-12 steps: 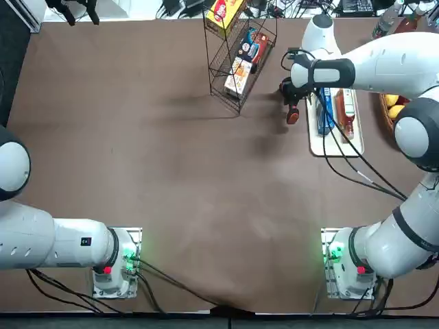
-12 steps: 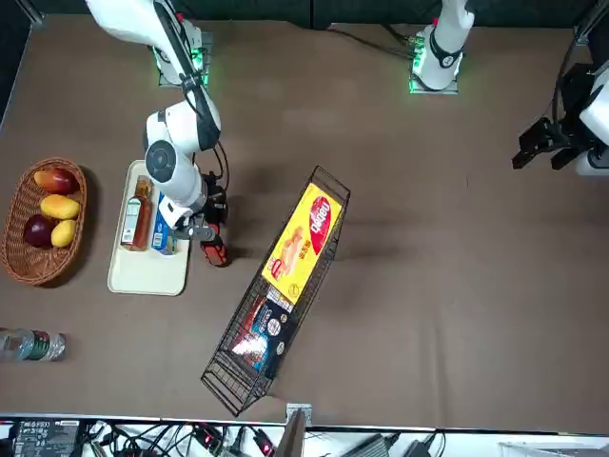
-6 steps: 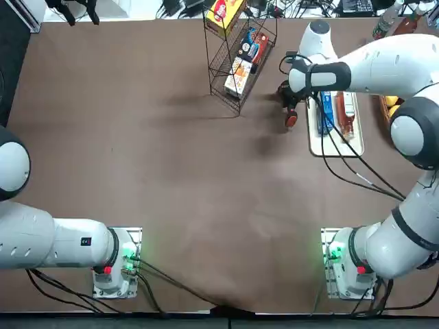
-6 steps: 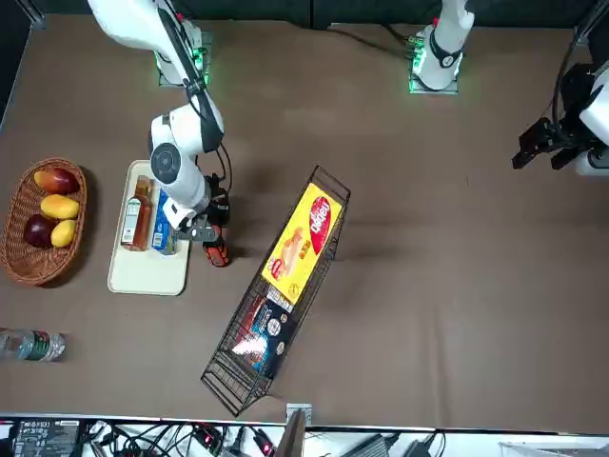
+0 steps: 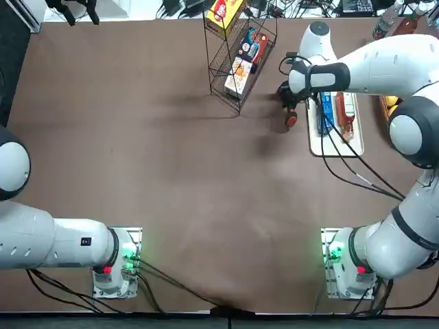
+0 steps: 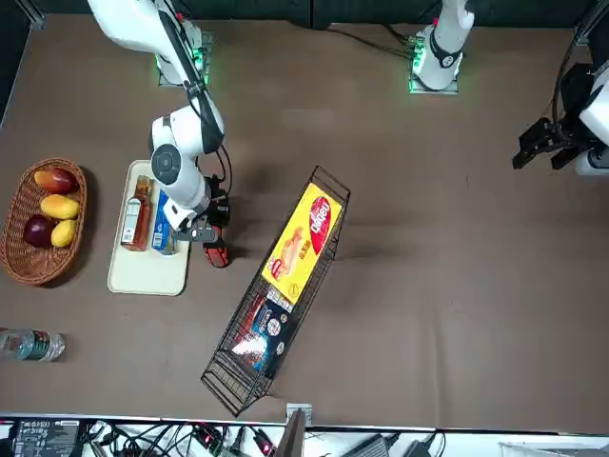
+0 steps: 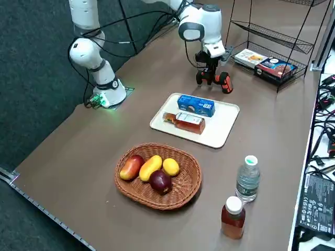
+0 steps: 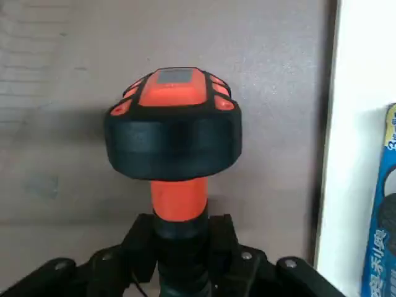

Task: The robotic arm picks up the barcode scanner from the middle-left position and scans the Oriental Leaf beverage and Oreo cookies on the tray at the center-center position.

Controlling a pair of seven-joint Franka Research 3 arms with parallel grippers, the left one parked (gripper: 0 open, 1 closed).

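My right gripper (image 5: 288, 101) is shut on the barcode scanner (image 5: 291, 116), a black pistol shape with an orange-red end. It is held low over the table just beside the white tray (image 5: 335, 147). In the right wrist view the fingers (image 8: 143, 240) clamp the scanner's (image 8: 174, 124) black handle below the orange neck, and its black head points away from the camera. On the tray (image 7: 223, 128) lie the blue Oreo cookies (image 7: 196, 104) and the amber Oriental Leaf beverage (image 7: 184, 121), side by side. The front view shows the scanner (image 6: 216, 252) next to the tray (image 6: 146, 273).
A tilted wire rack (image 5: 239, 48) with boxed snacks stands close to the scanner, on the side away from the tray. A wicker fruit basket (image 7: 158, 175) sits beyond the tray. A clear bottle (image 7: 247, 179) and an orange-brown bottle (image 7: 232, 216) stand near the table's corner.
The right arm's wrist has moved down slightly toward the table. The scanner stays in the gripper, almost in the same spot beside the tray.
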